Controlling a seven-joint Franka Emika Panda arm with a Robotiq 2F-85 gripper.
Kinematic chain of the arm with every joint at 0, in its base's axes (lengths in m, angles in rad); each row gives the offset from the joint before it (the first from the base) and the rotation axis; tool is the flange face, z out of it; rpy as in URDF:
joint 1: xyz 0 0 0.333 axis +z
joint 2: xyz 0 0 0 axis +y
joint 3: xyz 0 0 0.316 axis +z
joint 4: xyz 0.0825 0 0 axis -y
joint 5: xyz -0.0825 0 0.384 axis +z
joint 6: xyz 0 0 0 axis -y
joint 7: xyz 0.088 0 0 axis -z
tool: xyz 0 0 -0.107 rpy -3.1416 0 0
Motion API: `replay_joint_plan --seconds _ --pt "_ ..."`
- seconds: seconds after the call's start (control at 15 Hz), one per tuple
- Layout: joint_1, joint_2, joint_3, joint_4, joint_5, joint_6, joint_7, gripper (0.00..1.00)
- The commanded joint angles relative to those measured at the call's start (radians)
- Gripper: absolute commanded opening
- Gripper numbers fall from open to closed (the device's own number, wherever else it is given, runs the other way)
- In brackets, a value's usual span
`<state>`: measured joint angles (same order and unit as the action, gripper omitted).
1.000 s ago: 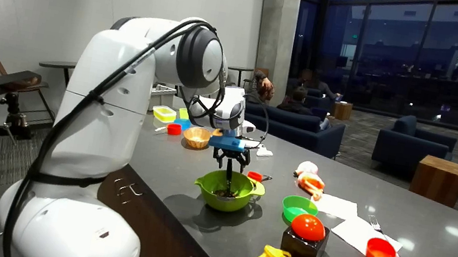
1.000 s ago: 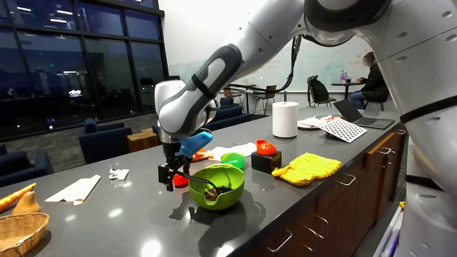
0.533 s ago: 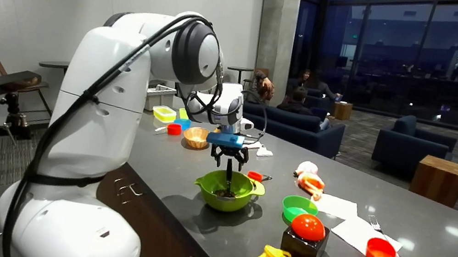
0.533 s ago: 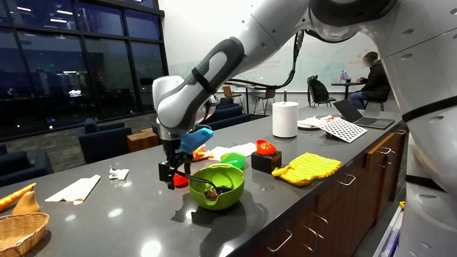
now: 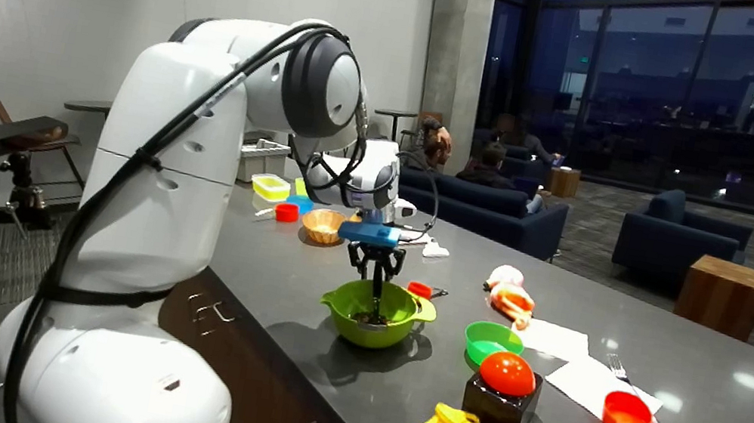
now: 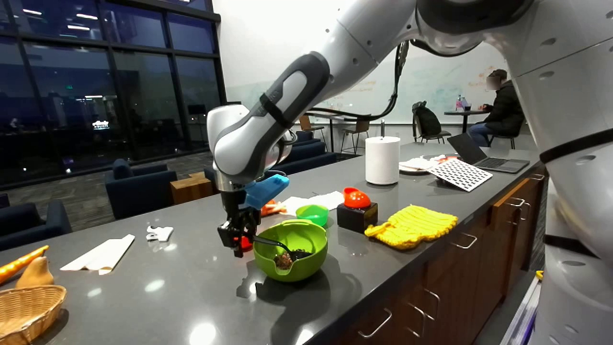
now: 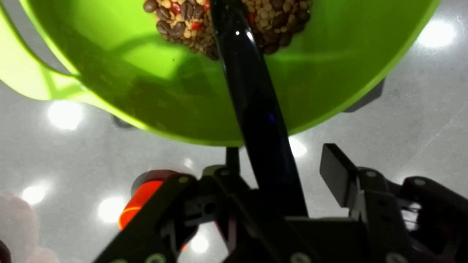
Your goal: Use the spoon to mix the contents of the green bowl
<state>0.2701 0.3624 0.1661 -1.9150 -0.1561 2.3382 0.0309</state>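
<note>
The black spoon [image 7: 256,98] leans in the lime-green bowl [image 7: 336,80]. Its lower end rests in a heap of brown beans, tan grains and red bits [image 7: 179,22]; the tip is cut off in the wrist view. Its handle [image 6: 269,241] rises over the bowl's rim. In both exterior views the bowl [image 5: 357,332] [image 6: 287,274] stands upright on the counter. My gripper [image 7: 281,164] is open around the handle's upper part, with a gap between the handle and the right finger. The gripper [image 5: 375,266] is above and beside the bowl's rim; it also shows in an exterior view [image 6: 244,237].
A red cup [image 5: 420,290] lies close to the bowl and gripper. A small green dish [image 5: 492,344], a black block with an orange-red ball [image 5: 508,375] and a yellow knitted cloth [image 6: 416,227] stand nearby. A basket [image 6: 28,311] and a paper roll [image 6: 382,160] are farther off.
My gripper first rose slightly, then came down and a little toward the bowl around the handle. Its fingers look somewhat closer together. The spoon and bowl have not visibly moved.
</note>
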Motion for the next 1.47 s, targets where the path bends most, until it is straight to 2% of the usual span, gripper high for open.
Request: replay_joint_plan --seconds 0.0,0.27,0.6,0.8,1.4 --pt "-0.004 -0.033 0.002 -0.035 -0.001 0.006 0.003 0.29" --pt "-0.005 -0.031 0.003 -0.035 0.001 0.011 0.001 0.01" --pt "-0.006 -0.027 0.005 -0.032 0.003 0.023 -0.005 0.0" --pt "-0.009 -0.032 0.009 -0.04 0.01 0.068 -0.012 0.0" --pt "-0.024 -0.048 0.009 -0.134 0.031 0.392 -0.018 0.0"
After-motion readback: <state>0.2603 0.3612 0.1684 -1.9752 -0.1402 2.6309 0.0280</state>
